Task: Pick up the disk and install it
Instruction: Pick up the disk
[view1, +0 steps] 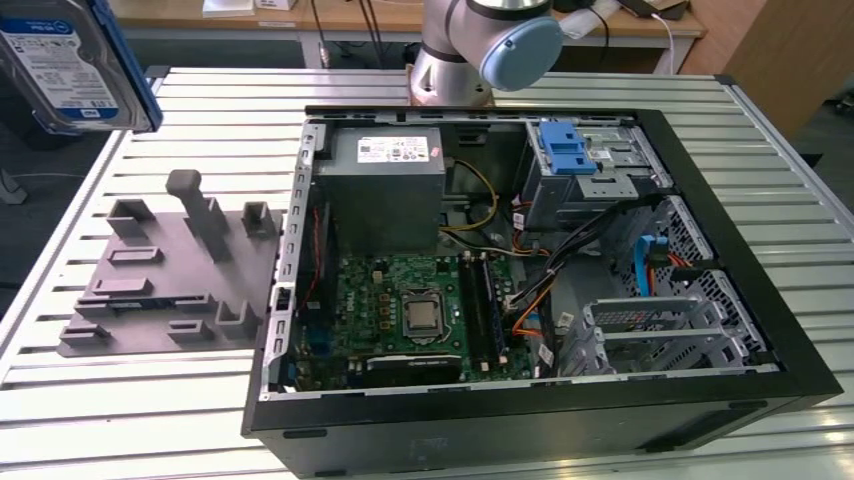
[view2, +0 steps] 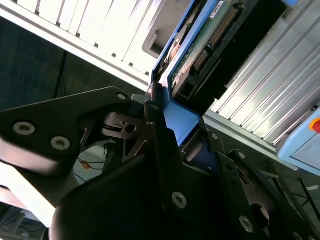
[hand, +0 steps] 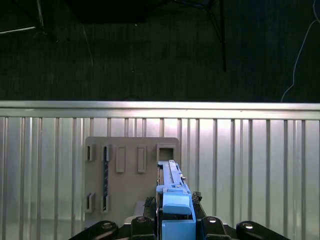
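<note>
the disk (view1: 64, 62), silver-grey with a white-and-blue label and blue edge rails, hangs over the slatted table (view1: 134, 400) at the exterior view's far left, long axis near upright. the gripper (view2: 177, 122) is clamped on its blue end.

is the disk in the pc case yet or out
Out: the pincer holds the disk in the air, clear of the open case.
</note>
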